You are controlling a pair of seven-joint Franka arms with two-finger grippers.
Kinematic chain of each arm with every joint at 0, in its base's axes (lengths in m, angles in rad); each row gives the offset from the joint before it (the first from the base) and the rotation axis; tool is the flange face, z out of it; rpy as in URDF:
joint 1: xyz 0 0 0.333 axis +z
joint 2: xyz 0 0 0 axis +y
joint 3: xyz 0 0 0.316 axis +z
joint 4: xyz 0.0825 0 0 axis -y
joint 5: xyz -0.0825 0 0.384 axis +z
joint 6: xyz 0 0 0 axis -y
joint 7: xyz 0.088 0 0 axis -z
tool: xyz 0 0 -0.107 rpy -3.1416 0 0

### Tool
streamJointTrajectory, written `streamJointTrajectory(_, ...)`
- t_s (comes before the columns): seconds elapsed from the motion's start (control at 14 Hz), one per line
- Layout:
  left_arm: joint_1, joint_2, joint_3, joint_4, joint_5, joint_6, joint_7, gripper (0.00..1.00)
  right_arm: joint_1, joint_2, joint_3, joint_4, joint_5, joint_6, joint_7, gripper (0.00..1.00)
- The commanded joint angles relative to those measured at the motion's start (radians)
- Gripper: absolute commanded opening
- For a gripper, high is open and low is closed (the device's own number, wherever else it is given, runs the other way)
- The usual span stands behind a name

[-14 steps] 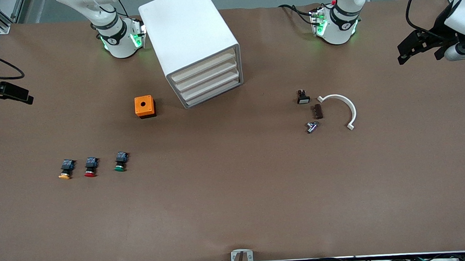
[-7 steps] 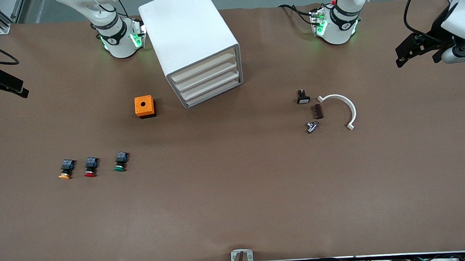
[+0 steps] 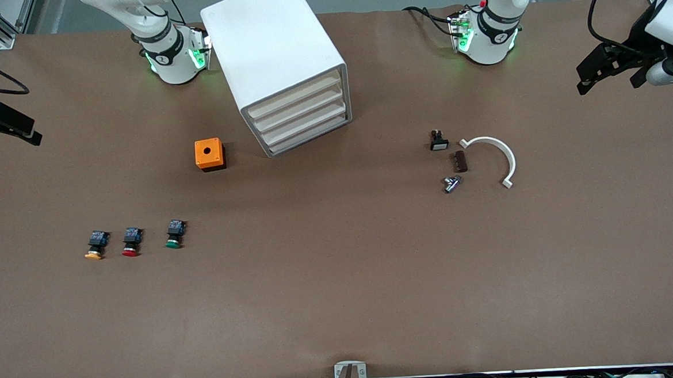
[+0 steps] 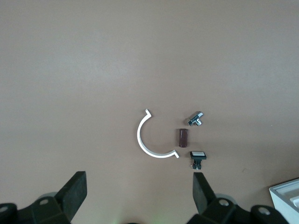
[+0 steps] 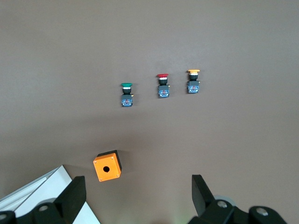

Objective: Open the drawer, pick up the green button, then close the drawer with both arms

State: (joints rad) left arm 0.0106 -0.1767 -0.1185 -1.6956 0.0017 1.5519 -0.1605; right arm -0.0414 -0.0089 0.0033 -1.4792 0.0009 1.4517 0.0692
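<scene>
The green-capped button (image 3: 173, 235) lies on the brown table beside a red-capped one (image 3: 131, 242) and a yellow-capped one (image 3: 95, 246). It also shows in the right wrist view (image 5: 126, 94). The white drawer cabinet (image 3: 275, 54) stands between the arm bases, with all of its drawers (image 3: 303, 119) shut. My right gripper (image 3: 8, 132) hangs open and empty over the table's edge at the right arm's end; its fingers (image 5: 74, 193) are wide apart. My left gripper (image 3: 606, 82) hangs open and empty over the left arm's end; its fingers (image 4: 202, 191) are also spread.
An orange box (image 3: 209, 154) with a round hole sits next to the cabinet, nearer the front camera. Toward the left arm's end lie a white arc (image 3: 499, 154), a brown block (image 3: 460, 161), a metal fitting (image 3: 451, 183) and a black switch (image 3: 439, 141).
My right gripper has drifted a little toward the table's edge. My left gripper has shifted slightly and come back. Nothing on the table has moved.
</scene>
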Motion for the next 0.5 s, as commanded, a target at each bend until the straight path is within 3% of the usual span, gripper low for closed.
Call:
streamJointTrajectory(0.0, 0.008, -0.001, 0.011, 0.025, -0.002, -0.023, 0.013, 1.00, 0.020, -0.072, -0.028, -0.099, 0.011, 0.059, -0.014, 1.00)
streamJointTrajectory(0.43, 0.006, 0.022, 0.011, 0.043, 0.021, -0.039, 0.012, 1.00, 0.005, -0.102, -0.032, -0.139, 0.013, 0.085, -0.089, 1.00)
